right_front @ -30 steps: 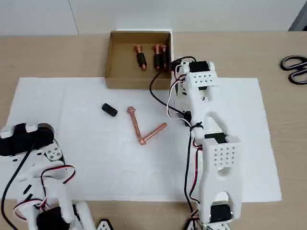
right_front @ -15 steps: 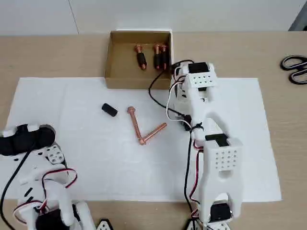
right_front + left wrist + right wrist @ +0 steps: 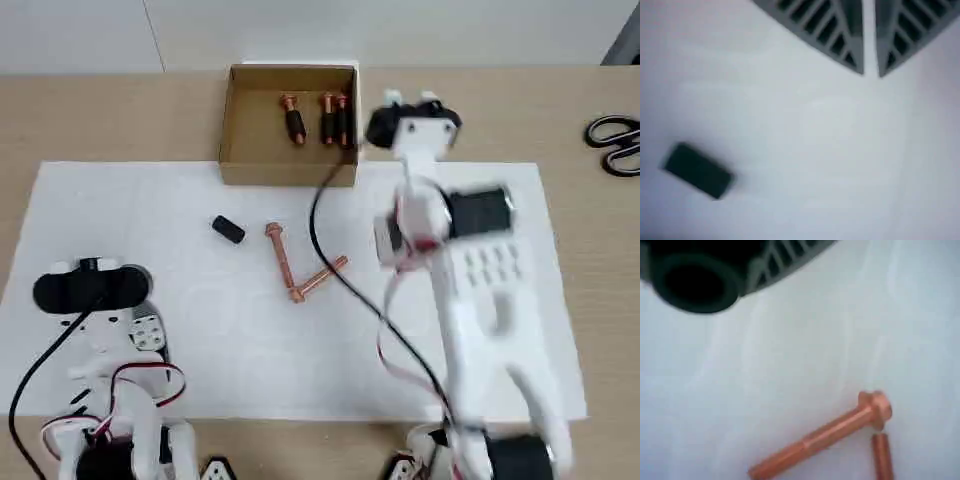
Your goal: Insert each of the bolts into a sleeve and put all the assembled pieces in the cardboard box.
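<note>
The cardboard box (image 3: 238, 120) at the table's far side holds three bolts, each in a black sleeve (image 3: 296, 124). One loose black sleeve (image 3: 228, 229) (image 3: 697, 170) lies on the white sheet. To its right lie two copper bolts (image 3: 280, 255) (image 3: 321, 277), meeting at one end. My left gripper (image 3: 870, 70) hovers over bare sheet a short way from the loose sleeve, its jaws together. My right gripper (image 3: 715, 275) is shut on another black sleeve (image 3: 690, 285) just above the sheet, near a bolt (image 3: 822, 440). The right arm (image 3: 440, 220) stands right of the bolts.
A white paper sheet (image 3: 200, 340) covers the work area on the wooden table. Scissors (image 3: 615, 142) lie at the far right edge. The left arm (image 3: 95, 300) stands at the near left, with cables trailing from both arms.
The right arm has swung and shows blurred, its wrist still right of the bolts. The left arm's head has shifted right, toward the sheet's middle. Bolts and loose sleeve have not moved.
</note>
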